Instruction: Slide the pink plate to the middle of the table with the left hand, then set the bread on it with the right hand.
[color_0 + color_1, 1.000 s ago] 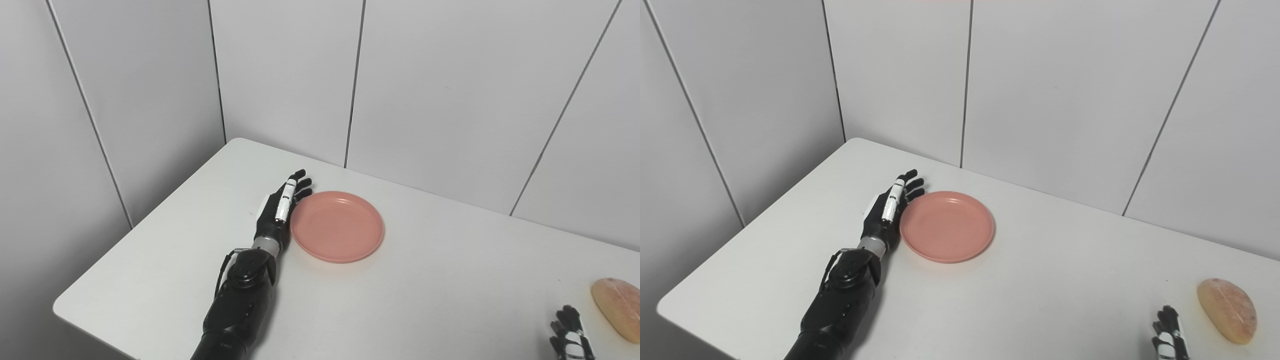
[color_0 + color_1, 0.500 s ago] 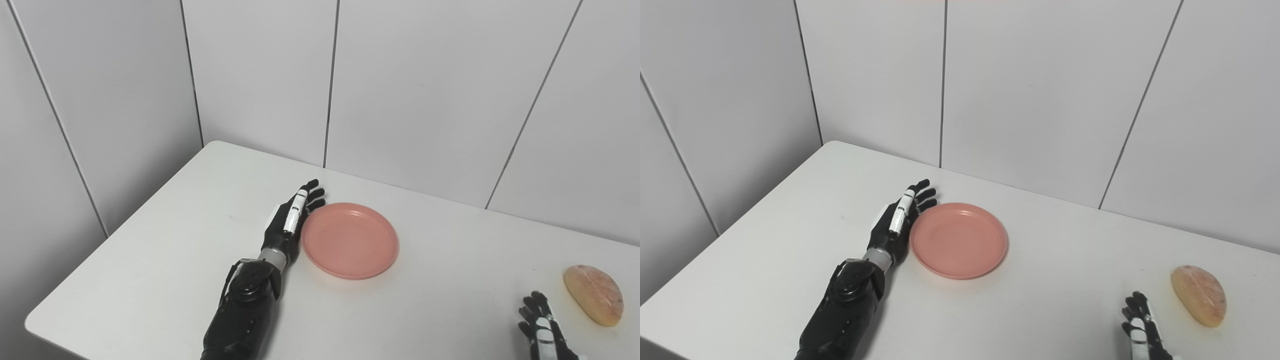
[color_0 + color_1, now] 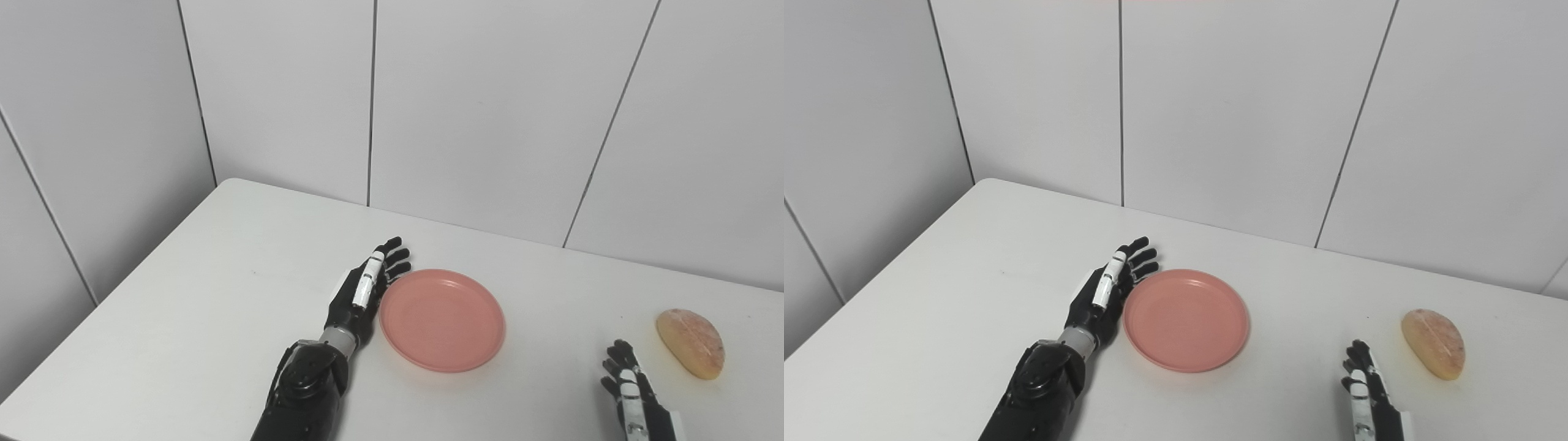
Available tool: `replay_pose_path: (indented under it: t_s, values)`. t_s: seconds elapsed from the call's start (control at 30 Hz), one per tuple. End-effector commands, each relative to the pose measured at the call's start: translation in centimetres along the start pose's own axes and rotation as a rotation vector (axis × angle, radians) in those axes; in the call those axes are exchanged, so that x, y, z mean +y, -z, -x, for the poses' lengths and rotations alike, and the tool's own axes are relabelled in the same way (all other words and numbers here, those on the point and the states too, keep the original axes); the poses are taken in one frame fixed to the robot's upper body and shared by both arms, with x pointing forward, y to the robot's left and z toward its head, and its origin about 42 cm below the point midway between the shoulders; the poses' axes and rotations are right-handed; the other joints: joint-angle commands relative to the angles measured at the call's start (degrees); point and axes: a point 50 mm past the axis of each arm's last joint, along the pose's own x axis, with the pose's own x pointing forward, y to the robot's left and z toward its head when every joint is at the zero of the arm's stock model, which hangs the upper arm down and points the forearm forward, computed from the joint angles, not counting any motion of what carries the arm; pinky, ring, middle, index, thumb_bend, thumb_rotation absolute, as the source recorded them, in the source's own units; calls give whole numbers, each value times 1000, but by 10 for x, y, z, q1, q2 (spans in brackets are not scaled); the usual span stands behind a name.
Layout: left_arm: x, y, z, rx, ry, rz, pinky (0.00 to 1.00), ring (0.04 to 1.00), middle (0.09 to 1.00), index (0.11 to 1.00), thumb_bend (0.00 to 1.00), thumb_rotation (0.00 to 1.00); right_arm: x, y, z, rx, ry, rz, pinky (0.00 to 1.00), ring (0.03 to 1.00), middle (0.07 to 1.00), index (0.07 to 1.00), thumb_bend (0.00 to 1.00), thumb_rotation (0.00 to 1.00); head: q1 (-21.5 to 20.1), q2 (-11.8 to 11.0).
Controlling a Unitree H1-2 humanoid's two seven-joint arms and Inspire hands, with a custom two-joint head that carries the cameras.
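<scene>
the left hand (image 3: pixel 366 291) lay flat-edged on the table (image 3: pixel 184 318), its fingers (image 3: pixel 395 260) straight and a little apart, holding nothing. its inner edge stood against the left rim of the pink plate (image 3: pixel 442 320), touching it or so near that no gap could be seen. this was a pushing posture, not a grasp: the palm faced the plate and the arm ran in from the lower left.

the plate sat upright and empty on the table, near its middle as far as the views showed, though perhaps a shade to the left of it. well to the right of the plate lay the bread (image 3: pixel 690 342), a small golden loaf alone near the table's right side. between plate and bread, toward the near edge, the right hand (image 3: pixel 1366 386) rose into view with fingers stretched and parted, gripping nothing, close to the loaf but not touching it.

judged from this, the first step, the slide, was in hand or close to its end. the next move would call for a little more sideways push if the plate was short of centre, then the left hand drawing clear. after that the right hand would need to reach the bread, close around it without crushing it, and carry it over the rim.
</scene>
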Motion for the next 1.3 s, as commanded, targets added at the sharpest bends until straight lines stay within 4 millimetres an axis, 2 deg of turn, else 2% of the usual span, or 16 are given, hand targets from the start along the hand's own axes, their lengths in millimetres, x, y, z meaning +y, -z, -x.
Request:
replay_pose_path:
  t_s: [0.0,0.37,0.6,0.87,1.07,1.27]
  values:
    - [-9,16,9,70,16,14,854,868,872,861,329,1000,7,4,3,9,2,-17,924,925,924,918,233,1000,0,1]
    - [-23,27,31,96,81,33,866,877,885,872,339,1000,17,1,-1,14,13,1,907,900,901,898,222,1000,-49,14]
    - [-19,36,35,105,69,48,881,888,896,886,335,1000,18,1,-2,14,16,18,895,898,898,893,223,1000,-61,17]
    - [-18,42,39,101,59,40,902,900,906,893,348,1000,15,-2,-3,19,16,29,895,899,898,896,253,1000,-98,21]
    - [-19,47,41,106,40,54,894,896,904,891,339,1000,10,-14,-8,4,24,21,871,894,899,891,242,1000,-118,17]
    - [-18,50,43,98,40,54,897,898,902,890,345,1000,9,-34,-8,-29,1,111,867,878,888,883,276,1000,-143,10]
